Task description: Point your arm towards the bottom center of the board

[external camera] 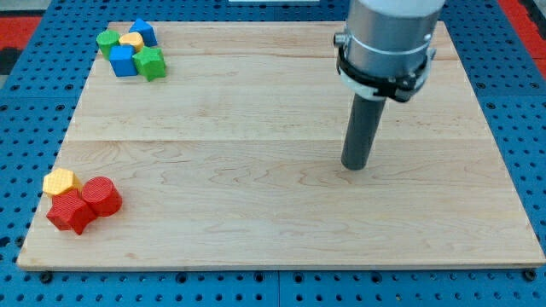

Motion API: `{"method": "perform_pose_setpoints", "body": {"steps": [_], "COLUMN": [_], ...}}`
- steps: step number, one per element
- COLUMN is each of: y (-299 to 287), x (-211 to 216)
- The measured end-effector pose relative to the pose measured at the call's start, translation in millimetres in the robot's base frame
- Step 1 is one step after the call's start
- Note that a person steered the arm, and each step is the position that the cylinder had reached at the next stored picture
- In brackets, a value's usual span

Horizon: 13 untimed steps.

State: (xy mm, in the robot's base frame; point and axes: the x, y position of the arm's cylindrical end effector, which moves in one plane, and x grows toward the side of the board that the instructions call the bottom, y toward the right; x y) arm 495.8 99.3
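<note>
My tip (354, 166) rests on the wooden board (281, 213), right of centre and about mid-height in the view. It is far from every block. At the view's top left a cluster holds a green cylinder (107, 40), a small yellow block (131, 40), a blue block (143, 32), a blue cube (124, 60) and a green star-shaped block (151, 63). At the view's bottom left a yellow hexagon block (60, 182), a red cylinder (100, 195) and a red block (70, 212) sit touching each other.
The arm's grey body (388, 38) hangs over the board's top right part. A blue pegboard surface (34, 111) surrounds the board on all sides.
</note>
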Motion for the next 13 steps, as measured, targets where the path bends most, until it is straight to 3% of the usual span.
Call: {"method": "perform_pose_setpoints", "body": {"steps": [4, 6, 7, 13], "y": [0.0, -52.6, -116.7, -135.5], "x": [52.4, 56.6, 57.0, 64.9]}}
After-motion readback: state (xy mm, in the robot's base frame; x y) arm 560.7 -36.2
